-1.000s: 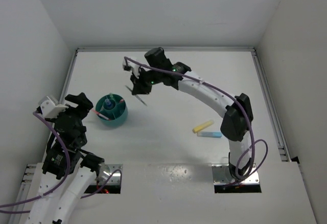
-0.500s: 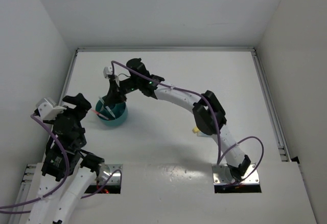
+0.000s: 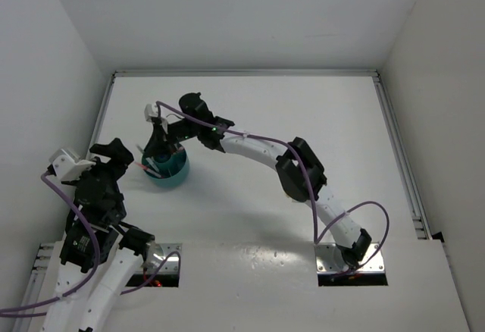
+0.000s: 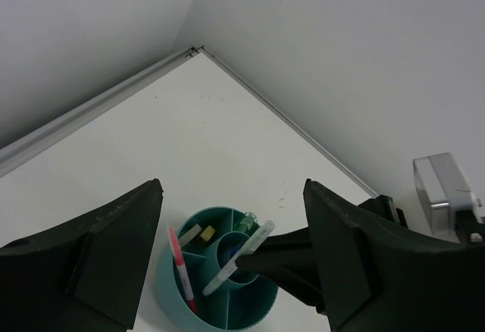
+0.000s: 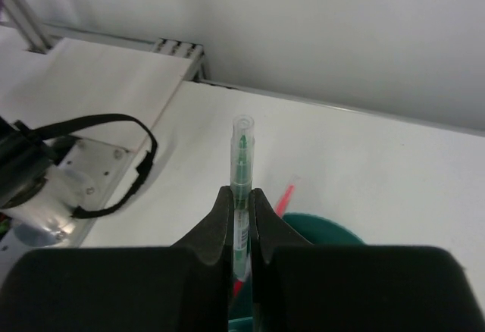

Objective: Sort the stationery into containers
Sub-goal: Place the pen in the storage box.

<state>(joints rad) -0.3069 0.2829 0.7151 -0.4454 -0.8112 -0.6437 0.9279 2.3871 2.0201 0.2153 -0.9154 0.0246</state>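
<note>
Right gripper (image 5: 241, 218) clamped tight on a clear green-ink pen (image 5: 242, 158) over the cup (image 3: 170, 179); left gripper (image 3: 114, 158) spread wide, empty, at the cup's 9 o'clock

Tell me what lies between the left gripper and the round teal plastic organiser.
Only bare white table separates the left gripper from the round teal plastic organiser in the top view; a thin pink pen leans out toward it.
</note>
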